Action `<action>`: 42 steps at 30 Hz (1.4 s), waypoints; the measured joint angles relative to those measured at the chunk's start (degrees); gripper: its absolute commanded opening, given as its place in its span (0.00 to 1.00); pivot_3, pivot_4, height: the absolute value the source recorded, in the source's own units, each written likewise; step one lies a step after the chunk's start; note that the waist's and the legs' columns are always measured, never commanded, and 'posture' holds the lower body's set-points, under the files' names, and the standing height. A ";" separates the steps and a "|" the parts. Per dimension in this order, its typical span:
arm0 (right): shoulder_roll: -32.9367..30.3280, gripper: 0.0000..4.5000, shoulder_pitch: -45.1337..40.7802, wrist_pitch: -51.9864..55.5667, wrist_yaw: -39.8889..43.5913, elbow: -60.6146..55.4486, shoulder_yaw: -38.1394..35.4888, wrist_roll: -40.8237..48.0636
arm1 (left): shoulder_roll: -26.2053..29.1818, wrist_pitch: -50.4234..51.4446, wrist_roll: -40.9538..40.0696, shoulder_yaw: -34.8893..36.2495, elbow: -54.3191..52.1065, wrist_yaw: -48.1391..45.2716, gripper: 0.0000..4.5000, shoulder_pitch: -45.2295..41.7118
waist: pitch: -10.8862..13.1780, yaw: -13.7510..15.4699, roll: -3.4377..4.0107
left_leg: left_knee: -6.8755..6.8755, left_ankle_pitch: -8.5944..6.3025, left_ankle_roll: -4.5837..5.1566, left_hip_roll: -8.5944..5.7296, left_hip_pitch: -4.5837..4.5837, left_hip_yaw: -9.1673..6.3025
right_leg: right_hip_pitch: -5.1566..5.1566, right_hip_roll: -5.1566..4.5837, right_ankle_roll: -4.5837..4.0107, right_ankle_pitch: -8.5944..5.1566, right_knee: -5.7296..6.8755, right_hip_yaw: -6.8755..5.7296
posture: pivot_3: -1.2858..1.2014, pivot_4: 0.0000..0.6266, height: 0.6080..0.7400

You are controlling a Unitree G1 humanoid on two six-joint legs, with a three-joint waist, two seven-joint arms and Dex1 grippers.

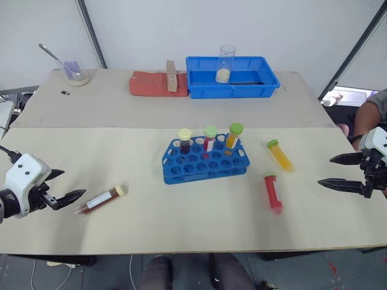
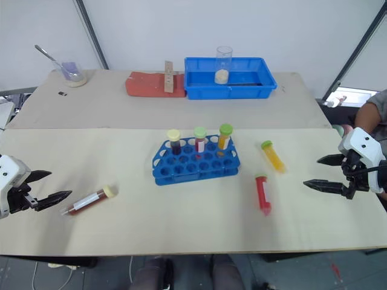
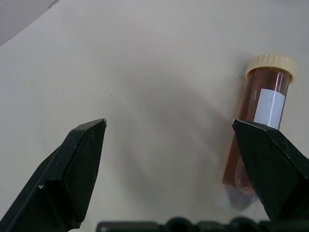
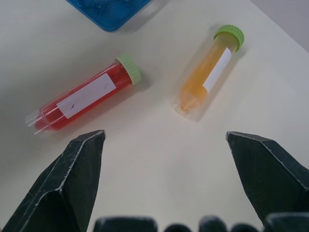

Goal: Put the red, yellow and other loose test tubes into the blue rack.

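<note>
The blue rack point(image 1: 181, 172) stands mid-table with three capped tubes upright in its back row. To its left lies a dark brown-red tube point(image 1: 101, 199) with a cream cap and white label. My left gripper point(image 1: 72, 184) is open just left of it, and in the left wrist view the tube point(image 3: 260, 130) lies beside one finger of the gripper point(image 3: 169, 123). Right of the rack lie a yellow tube point(image 1: 280, 154) and a red tube point(image 1: 273, 192), both green-capped. My right gripper point(image 1: 326, 171) hangs open to their right, empty; the right wrist view shows the red tube point(image 4: 84, 94) and yellow tube point(image 4: 208, 72) ahead of it.
At the back stand a blue tray point(image 1: 266, 84) holding a glass cylinder point(image 1: 225, 63), a red mat point(image 1: 148, 84) with a wooden block point(image 1: 172, 75), and a glass with a spoon point(image 1: 74, 71). A person's arm point(image 1: 370, 115) shows at the right edge.
</note>
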 measured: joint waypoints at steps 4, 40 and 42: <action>0.06 0.99 0.75 -0.19 0.00 -0.06 -0.02 0.03 | -0.24 -0.07 -0.03 0.15 0.29 -0.63 0.99 0.01 | 0.00 0.05 0.00 | 0.00 0.00 0.00 0.00 0.00 0.00 | 0.00 0.00 0.00 0.00 0.00 0.00 | 0.52 0.24 1.00; 12.89 0.99 -30.34 19.35 -15.05 5.41 21.51 -8.57 | -9.21 3.39 -14.73 -24.42 -23.64 -3.47 0.99 -22.31 | 0.00 -1.23 0.00 | 0.25 0.03 0.02 -0.11 -0.11 -0.15 | 0.12 0.12 0.38 0.30 0.09 0.10 | 0.52 0.24 1.00; 15.60 0.99 -35.22 19.27 -15.62 12.50 25.15 -11.92 | -9.97 2.76 -13.98 -26.86 -23.62 -3.55 0.99 -23.85 | 0.00 -1.30 0.00 | 0.31 0.03 0.03 -0.12 -0.21 -0.19 | 0.10 0.12 0.37 0.42 0.08 0.09 | 0.52 0.24 1.00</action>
